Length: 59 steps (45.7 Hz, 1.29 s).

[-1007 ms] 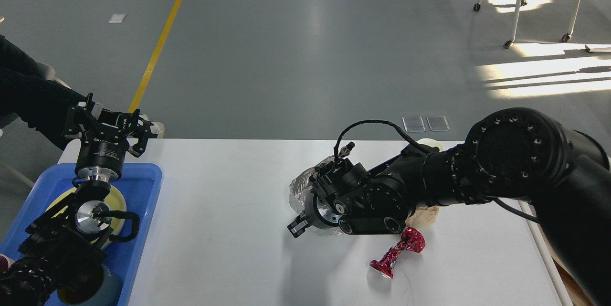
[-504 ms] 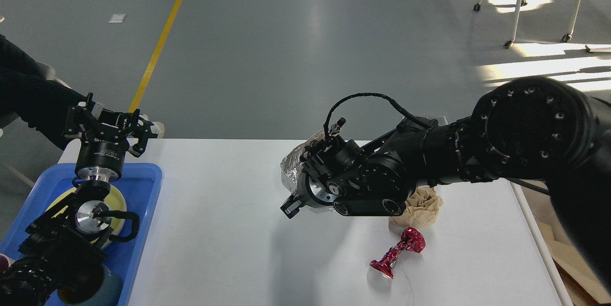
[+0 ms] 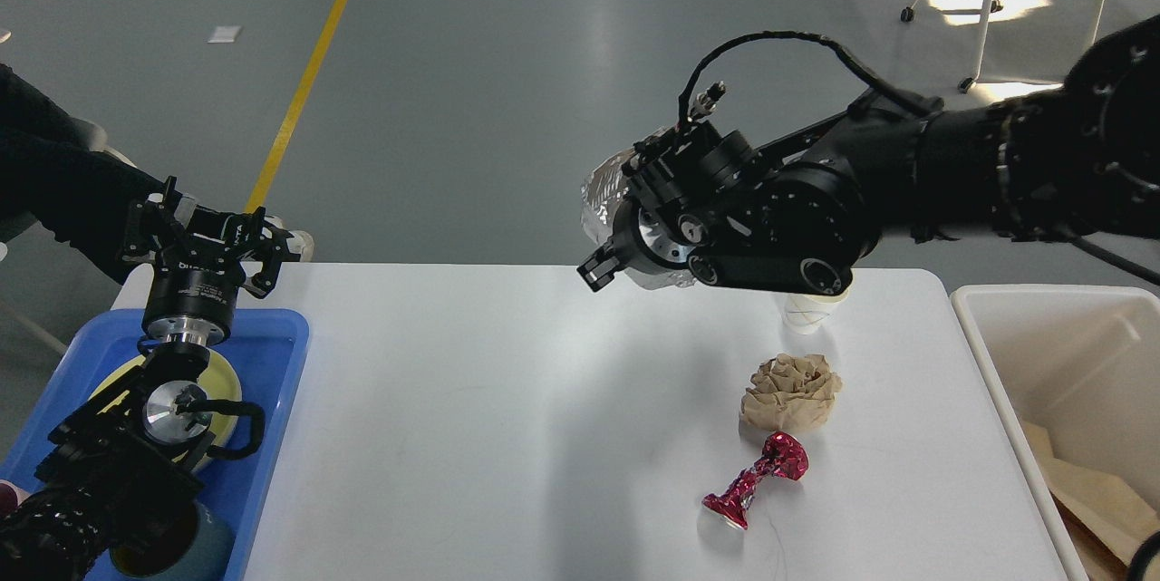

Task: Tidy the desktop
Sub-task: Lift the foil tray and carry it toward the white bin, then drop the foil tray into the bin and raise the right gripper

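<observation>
Desktop (image 3: pixel 507 436): filling the lower middle of the frame, white, reaching from the blue tray at left to the bin at right.
Crumpled brown paper (image 3: pixel 790 393): lying right of centre on the desktop, touching the red foil wrapper (image 3: pixel 755 480) just below it.
Paper cup (image 3: pixel 809 310): standing near the far edge, partly hidden under the right arm.
Right gripper (image 3: pixel 634 241): hovering above the far edge, upper middle of the frame, fingers clamping crumpled silver foil (image 3: pixel 605 200).
Left gripper (image 3: pixel 207 232): hanging at left over the blue tray (image 3: pixel 276 354), fingers spread apart, holding nothing.
Yellow dish (image 3: pixel 222 386): sitting in the tray.
Cream-white bin (image 3: pixel 983 354): sitting at lower right beside the desktop.
</observation>
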Each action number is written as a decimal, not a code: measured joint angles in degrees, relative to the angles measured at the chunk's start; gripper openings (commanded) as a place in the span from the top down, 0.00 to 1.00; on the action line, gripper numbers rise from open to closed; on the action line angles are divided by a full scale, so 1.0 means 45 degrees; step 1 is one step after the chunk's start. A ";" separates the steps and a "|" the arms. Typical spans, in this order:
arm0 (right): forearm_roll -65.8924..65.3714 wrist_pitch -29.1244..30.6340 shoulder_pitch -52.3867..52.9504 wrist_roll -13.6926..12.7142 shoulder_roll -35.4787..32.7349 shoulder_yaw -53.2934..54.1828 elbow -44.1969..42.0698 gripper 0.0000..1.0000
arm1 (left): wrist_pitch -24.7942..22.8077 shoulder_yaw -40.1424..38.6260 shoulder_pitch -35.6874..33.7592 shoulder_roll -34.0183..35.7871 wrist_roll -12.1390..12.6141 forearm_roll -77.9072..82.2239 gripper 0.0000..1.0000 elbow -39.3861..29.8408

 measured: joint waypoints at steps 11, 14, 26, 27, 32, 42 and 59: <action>0.0019 0.0058 0.0052 0.0000 -0.2170 -0.0420 -0.0393 1.00 | 0.0000 0.0000 0.0000 0.0000 0.0000 0.0000 0.03 0.0000; 0.0022 0.0063 -0.0103 0.0000 -0.2855 -0.0811 -0.0486 1.00 | 0.0000 0.0000 0.0000 0.0000 0.0000 -0.0001 0.03 0.0000; 0.0007 0.0019 -0.1509 -0.0039 -0.5375 -0.2176 -0.1325 1.00 | 0.0000 0.0000 0.0000 0.0000 0.0000 0.0001 0.03 0.0000; 0.0003 0.0001 -0.1720 -0.0045 -0.5528 -0.2194 -0.1466 1.00 | 0.0000 0.0000 0.0000 0.0000 0.0000 0.0000 0.03 0.0000; 0.0003 -0.0087 -0.2995 -0.0090 -0.6104 -0.2229 -0.2558 1.00 | 0.0000 0.0000 0.0000 0.0000 0.0000 0.0000 0.03 0.0000; 0.0205 -0.0153 -0.5833 -0.0096 -0.6259 -0.2115 -0.5405 0.99 | 0.0000 0.0000 0.0000 0.0000 0.0000 0.0000 0.03 0.0000; 0.2246 -0.0225 -0.9264 -0.0094 -0.6255 -0.2131 -0.7639 0.00 | 0.0000 0.0000 0.0000 -0.0001 0.0000 0.0009 0.03 -0.0001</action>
